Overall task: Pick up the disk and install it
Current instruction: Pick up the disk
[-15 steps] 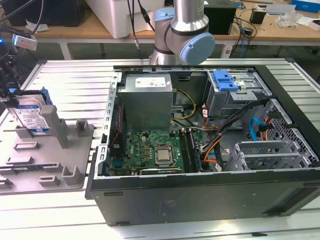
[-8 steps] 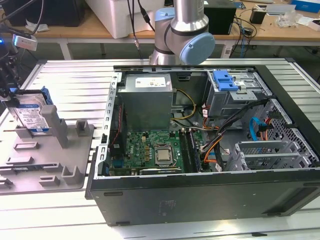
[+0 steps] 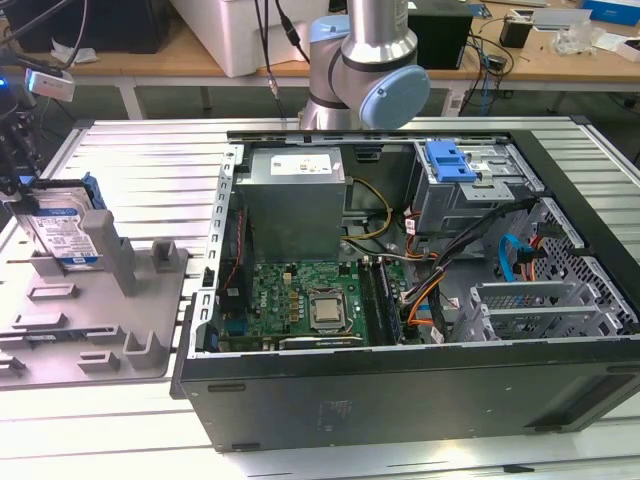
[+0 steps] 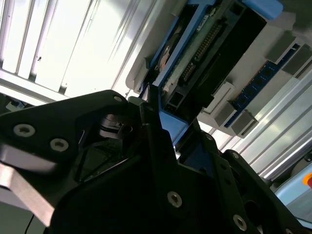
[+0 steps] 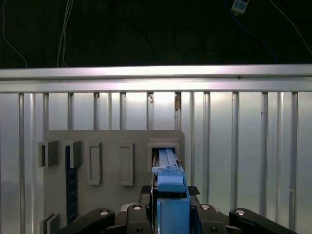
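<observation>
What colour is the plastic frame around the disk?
Blue. The frame shows best in the first wrist view.

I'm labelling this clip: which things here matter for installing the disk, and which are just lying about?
Job: disk in its grey holder; pincer at it; open computer case; drive cage.
Lying about: power supply; motherboard; white box on the bench behind.

Gray posts of the holder crowd the disk on the exterior view's right; the slatted table behind lies open. Inside the case, cables cross before the drive cage; the case's upper side is uncovered.
</observation>
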{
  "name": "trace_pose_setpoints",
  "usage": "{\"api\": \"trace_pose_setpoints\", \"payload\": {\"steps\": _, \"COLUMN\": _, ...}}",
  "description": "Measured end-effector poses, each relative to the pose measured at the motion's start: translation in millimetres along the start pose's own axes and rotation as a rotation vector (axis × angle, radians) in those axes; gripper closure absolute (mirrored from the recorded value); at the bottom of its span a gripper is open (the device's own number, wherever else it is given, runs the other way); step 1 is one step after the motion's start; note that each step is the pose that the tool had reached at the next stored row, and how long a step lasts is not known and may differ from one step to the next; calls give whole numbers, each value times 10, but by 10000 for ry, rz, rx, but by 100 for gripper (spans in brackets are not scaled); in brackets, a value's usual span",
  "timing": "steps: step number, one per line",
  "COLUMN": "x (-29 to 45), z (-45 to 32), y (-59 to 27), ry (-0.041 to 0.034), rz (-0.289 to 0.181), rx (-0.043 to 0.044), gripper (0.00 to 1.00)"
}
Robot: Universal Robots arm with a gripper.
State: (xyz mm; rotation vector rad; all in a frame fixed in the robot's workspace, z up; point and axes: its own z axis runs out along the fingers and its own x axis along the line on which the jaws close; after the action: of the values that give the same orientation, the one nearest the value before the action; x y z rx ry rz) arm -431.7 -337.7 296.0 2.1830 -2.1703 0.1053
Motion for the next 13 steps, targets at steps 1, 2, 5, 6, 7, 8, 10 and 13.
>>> {"api": "trace_pose_setpoints", "payload": {"steps": 1, "x": 2, "z": -16, "y": 3, "ry": -22, "rz": -1, "rx": -4, "gripper": 64}}
{"api": "trace_pose_setpoints", "payload": {"steps": 2, "x": 3, "z": -24, "y": 4, "ry": -29, "rz": -1, "rx": -4, "gripper": 64}}
{"api": "trace_pose_setpoints", "payload": {"steps": 5, "x": 6, "z": -54, "y": 10, "ry": -39, "rz": -2, "rx": -5, "gripper": 64}}
{"api": "trace_pose_setpoints", "payload": {"steps": 6, "x": 7, "z": -61, "y": 11, "ry": -42, "rz": -1, "rx": -5, "gripper": 64}}
{"api": "trace_pose_setpoints", "payload": {"steps": 7, "x": 7, "z": -68, "y": 13, "ry": -44, "rz": -1, "rx": -4, "gripper": 64}}
{"api": "trace_pose_setpoints", "payload": {"steps": 8, "x": 8, "z": -77, "y": 14, "ry": -47, "rz": -1, "rx": -4, "gripper": 64}}
{"api": "trace_pose_setpoints", "payload": {"steps": 10, "x": 9, "z": -93, "y": 16, "ry": -52, "rz": -1, "rx": -1, "gripper": 64}}
{"api": "trace_pose_setpoints", "payload": {"steps": 13, "x": 12, "z": -127, "y": 18, "ry": -64, "rz": 1, "rx": 5, "gripper": 64}}
